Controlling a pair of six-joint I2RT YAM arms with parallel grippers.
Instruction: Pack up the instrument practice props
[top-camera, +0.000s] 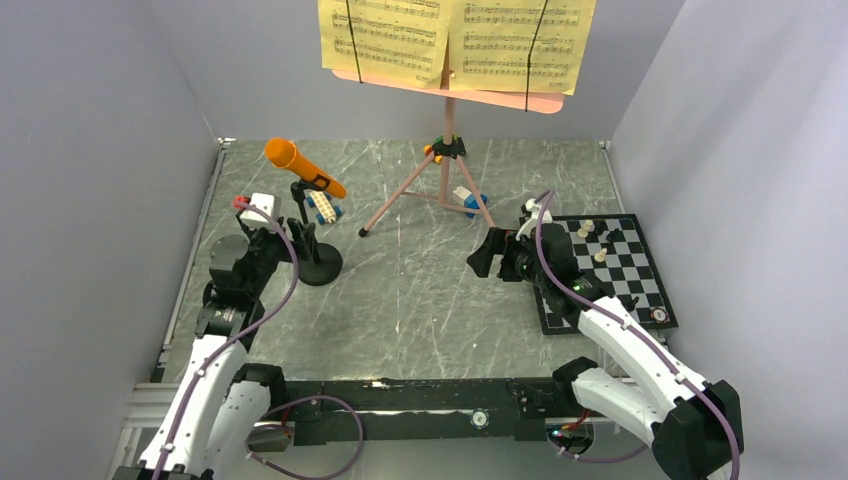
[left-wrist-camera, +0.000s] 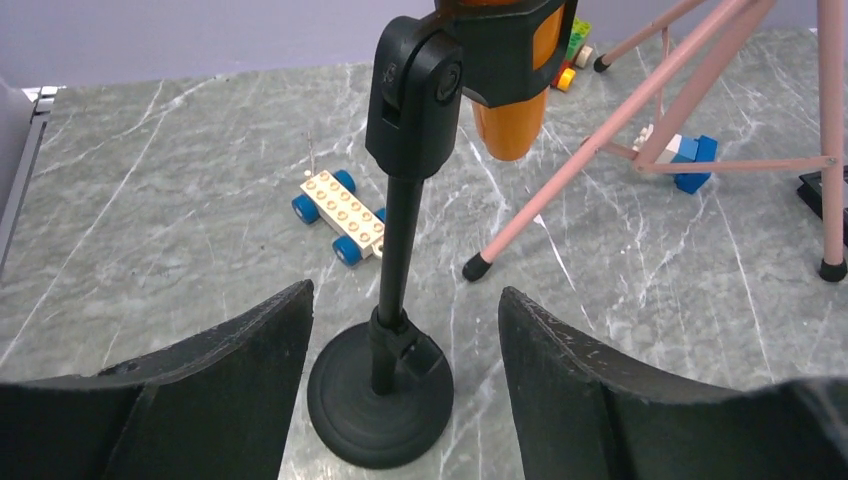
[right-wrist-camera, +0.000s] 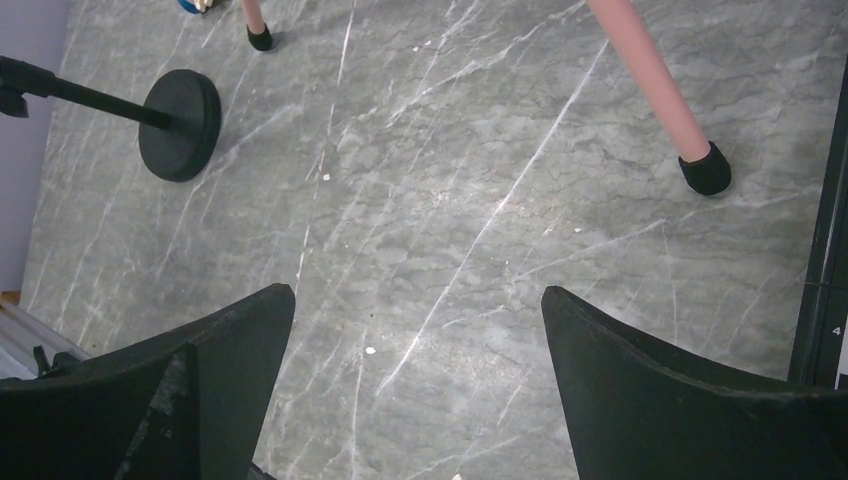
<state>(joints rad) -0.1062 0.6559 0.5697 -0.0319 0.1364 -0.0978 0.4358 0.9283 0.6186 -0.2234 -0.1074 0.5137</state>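
Because my left wrist view stops short at the top, only the smooth butt of the orange microphone (left-wrist-camera: 510, 125) shows, clipped in the matte black mic stand (left-wrist-camera: 380, 400), whose round base sits on the veined grey counter (left-wrist-camera: 150, 200). My left hand (left-wrist-camera: 405, 300) is spread, one finger on either side of the thin pole, clear of it. My right hand (right-wrist-camera: 418, 295) gapes wide above the counter. Overhead, the frame crops the yellow sheet-music pages (top-camera: 455, 40) on the pink music stand (top-camera: 445, 150).
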